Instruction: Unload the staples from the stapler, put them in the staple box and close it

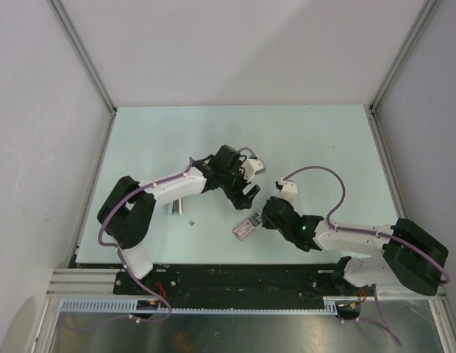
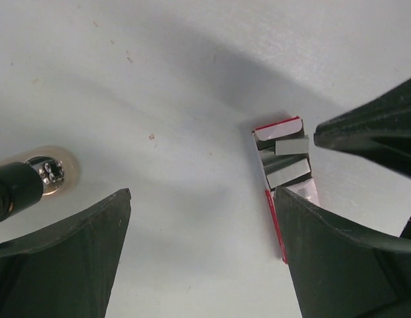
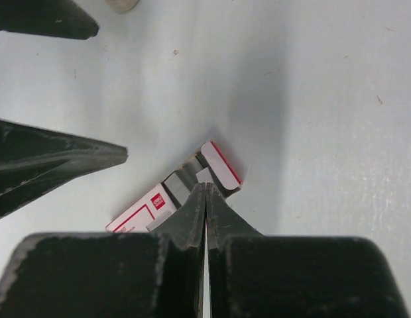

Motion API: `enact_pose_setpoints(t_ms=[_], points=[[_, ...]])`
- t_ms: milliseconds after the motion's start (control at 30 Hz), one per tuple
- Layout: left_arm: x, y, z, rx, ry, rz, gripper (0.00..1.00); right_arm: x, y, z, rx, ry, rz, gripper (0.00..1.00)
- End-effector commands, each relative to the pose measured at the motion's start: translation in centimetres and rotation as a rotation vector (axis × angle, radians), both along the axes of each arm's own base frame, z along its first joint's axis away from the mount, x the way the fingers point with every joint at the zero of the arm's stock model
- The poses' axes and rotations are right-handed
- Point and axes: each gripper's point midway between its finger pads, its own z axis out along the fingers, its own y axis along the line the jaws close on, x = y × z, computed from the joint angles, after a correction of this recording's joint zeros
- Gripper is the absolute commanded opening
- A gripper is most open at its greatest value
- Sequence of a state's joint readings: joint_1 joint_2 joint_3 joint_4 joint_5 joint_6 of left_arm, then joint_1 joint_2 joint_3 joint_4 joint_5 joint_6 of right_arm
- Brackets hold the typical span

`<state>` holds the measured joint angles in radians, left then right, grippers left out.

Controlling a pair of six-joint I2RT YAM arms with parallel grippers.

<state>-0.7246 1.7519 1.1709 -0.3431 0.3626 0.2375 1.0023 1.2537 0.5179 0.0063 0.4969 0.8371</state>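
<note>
The stapler shows only in part: a beige rounded end with a black part and a shiny tip at the left edge of the left wrist view [image 2: 56,173], and a beige sliver at the top of the right wrist view [image 3: 122,4]. My left gripper [image 1: 246,195] [image 2: 202,193] is open wide and empty above the table, with the stapler outside its left finger. My right gripper [image 1: 263,218] [image 3: 205,185] is shut, its tips resting at the open end of a pink-and-grey staple box [image 3: 142,209]. I cannot make out a loose strip of staples.
The open box [image 1: 246,227] [image 2: 285,159] lies between the two grippers with grey strips inside, below my left gripper's right finger. A small pale piece [image 1: 174,208] and a tiny dark bit [image 1: 191,220] lie by the left arm. Walls enclose the table.
</note>
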Motion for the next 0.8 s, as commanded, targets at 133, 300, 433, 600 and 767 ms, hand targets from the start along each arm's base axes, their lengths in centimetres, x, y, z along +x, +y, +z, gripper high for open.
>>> enact_pose_setpoints(t_ms=[133,300,433,600,767], points=[[-1.6,2.4,4.0,-0.068,-0.121,-0.157,0.98,1.6,-0.4,-0.6,0.023,0.021,-0.009,0.00],[-5.2,4.4,2.0,-0.012,-0.136,-0.299,0.99,3.0,-0.6,-0.2,0.081,0.046,0.034,0.04],[-7.7,4.9,-0.3,0.057,-0.147,-0.393,1.00,3.2,-0.2,-0.6,0.151,0.099,0.085,0.13],[-8.8,5.0,-2.0,0.108,-0.146,-0.446,0.99,2.5,0.2,-2.1,0.258,0.195,0.146,0.16],[-8.8,4.8,-2.9,0.131,-0.131,-0.446,0.99,1.8,0.1,-3.6,0.344,0.279,0.161,0.16]])
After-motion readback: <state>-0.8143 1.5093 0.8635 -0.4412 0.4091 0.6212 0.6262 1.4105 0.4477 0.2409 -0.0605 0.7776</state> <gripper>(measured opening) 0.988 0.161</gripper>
